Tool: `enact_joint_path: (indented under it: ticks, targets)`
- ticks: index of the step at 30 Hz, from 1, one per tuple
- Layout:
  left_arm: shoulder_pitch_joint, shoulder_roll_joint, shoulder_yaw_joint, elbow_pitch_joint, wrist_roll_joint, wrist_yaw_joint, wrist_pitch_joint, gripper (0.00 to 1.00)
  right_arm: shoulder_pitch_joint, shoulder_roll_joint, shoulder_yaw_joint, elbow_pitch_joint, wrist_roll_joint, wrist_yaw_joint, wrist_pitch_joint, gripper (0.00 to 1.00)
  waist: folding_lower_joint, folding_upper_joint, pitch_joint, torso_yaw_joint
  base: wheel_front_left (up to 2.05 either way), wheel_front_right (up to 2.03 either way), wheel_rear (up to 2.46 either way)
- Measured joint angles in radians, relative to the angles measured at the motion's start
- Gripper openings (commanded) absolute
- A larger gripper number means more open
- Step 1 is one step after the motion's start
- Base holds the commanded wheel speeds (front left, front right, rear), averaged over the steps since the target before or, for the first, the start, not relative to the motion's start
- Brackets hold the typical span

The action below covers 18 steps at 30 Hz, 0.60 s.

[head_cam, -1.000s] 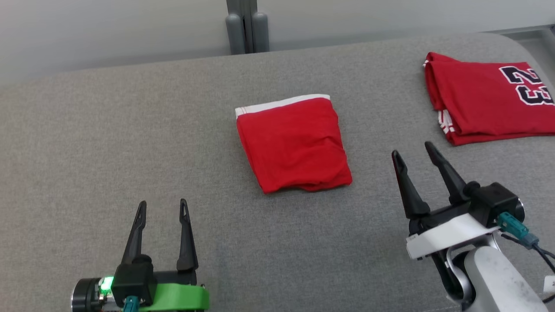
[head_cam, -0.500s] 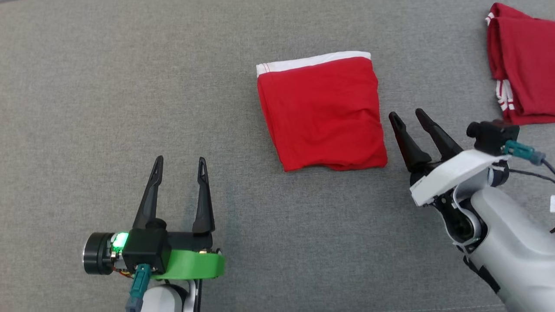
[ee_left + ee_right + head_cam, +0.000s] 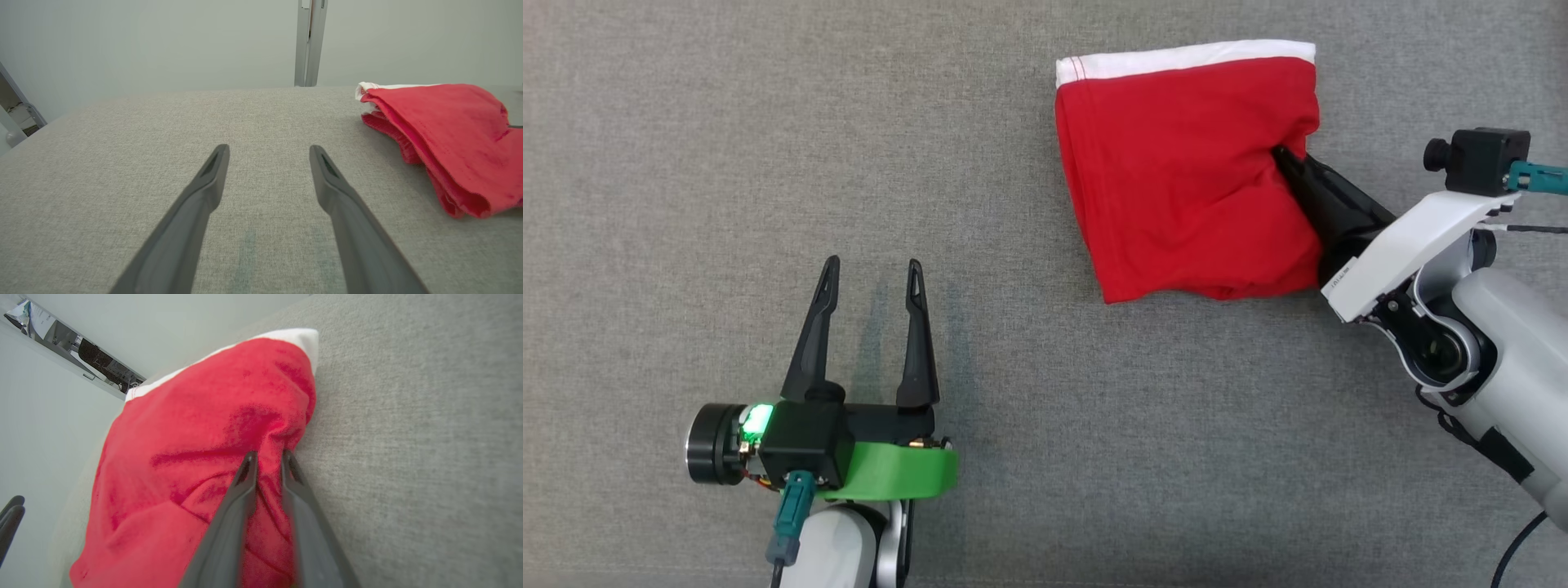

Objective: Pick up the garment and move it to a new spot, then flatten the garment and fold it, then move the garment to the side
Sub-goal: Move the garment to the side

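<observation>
The garment is a folded red cloth with a white band along its far edge, lying on the grey padded table. My right gripper is shut on the garment's right edge, and the fabric puckers around the fingertips. In the right wrist view the two fingers pinch a fold of the garment between them. My left gripper stands open over bare table at the lower left, apart from the cloth. The left wrist view has the garment at the right, beyond the open fingers.
The grey table surface stretches to the left and in front of the garment. A pale wall and a grey metal post stand behind the table's far edge.
The camera has tilted down. My right gripper has moved left onto the garment's right edge and shut on it. The left gripper has stayed open.
</observation>
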Motion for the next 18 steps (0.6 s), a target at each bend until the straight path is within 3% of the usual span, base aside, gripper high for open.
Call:
enact_joint_path:
  ticks: [6, 18]
  targets:
    - [-0.012, 0.0, 0.008, -0.007, 0.01, -0.001, 0.0, 1.0, -0.042, -0.075, 0.092, -0.013, -0.031, 0.002, -0.072, 0.0, 0.0, 0.0, 0.017, -0.017, 0.0, 0.0, 0.0]
    - [-0.038, 0.006, 0.047, -0.053, 0.082, -0.048, 0.0, 1.0, -0.176, -0.326, 0.135, -0.053, -0.09, 0.001, -0.123, 0.0, 0.0, 0.0, 0.054, -0.138, 0.0, 0.0, 0.0]
